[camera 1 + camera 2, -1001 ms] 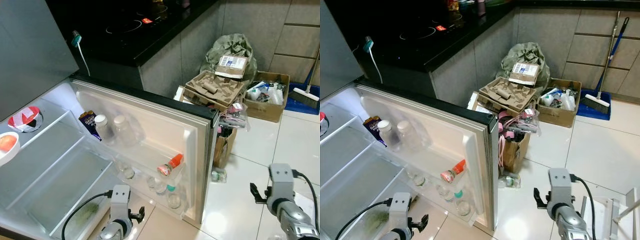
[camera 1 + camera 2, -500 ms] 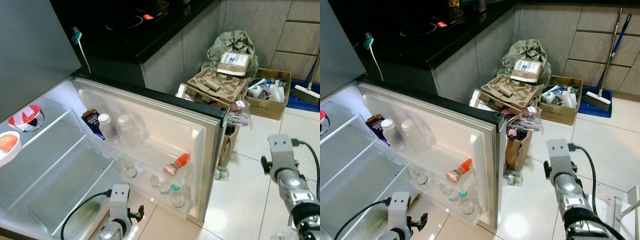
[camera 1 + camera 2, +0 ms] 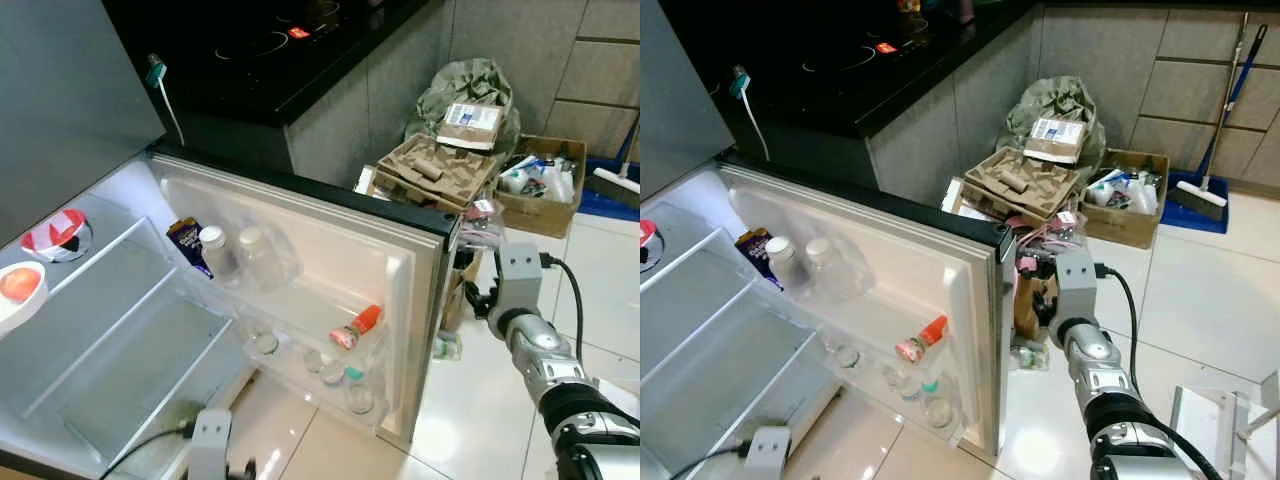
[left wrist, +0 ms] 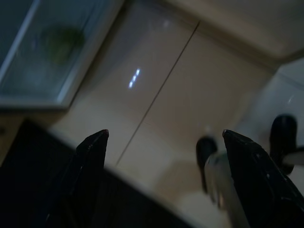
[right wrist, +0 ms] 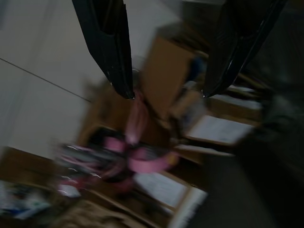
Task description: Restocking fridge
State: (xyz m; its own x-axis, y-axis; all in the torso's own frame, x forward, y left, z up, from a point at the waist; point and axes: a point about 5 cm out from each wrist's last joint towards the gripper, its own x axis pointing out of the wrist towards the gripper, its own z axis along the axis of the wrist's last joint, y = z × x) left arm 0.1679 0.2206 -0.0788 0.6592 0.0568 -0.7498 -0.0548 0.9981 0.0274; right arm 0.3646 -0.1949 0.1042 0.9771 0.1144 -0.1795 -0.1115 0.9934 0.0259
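Note:
The fridge stands open, its white door [image 3: 400,268] swung toward me. The door's upper shelf carries two white-capped bottles [image 3: 215,250] and a purple packet [image 3: 185,245]. Lower down a red-capped bottle [image 3: 355,328] lies on its side above several small jars [image 3: 330,370]. Inside, a red-and-white bowl [image 3: 55,232] and a dish with an orange fruit [image 3: 15,288] sit on the shelves. My right arm [image 3: 530,340] is raised beside the door's outer edge; its gripper [image 5: 167,94] is open and empty. My left gripper [image 4: 165,134] hangs open over the floor tiles.
Cardboard trays and boxes [image 3: 435,170] are piled behind the door, with pink items [image 5: 137,159] in front of them. A box of clutter [image 3: 540,185] and a broom with a blue dustpan [image 3: 1205,195] stand further right. A black hob counter [image 3: 270,50] is behind the fridge.
My right arm has risen and swung left, from low over the tiles up to the door's outer edge. My left arm has sunk lower. The camera has shifted slightly.

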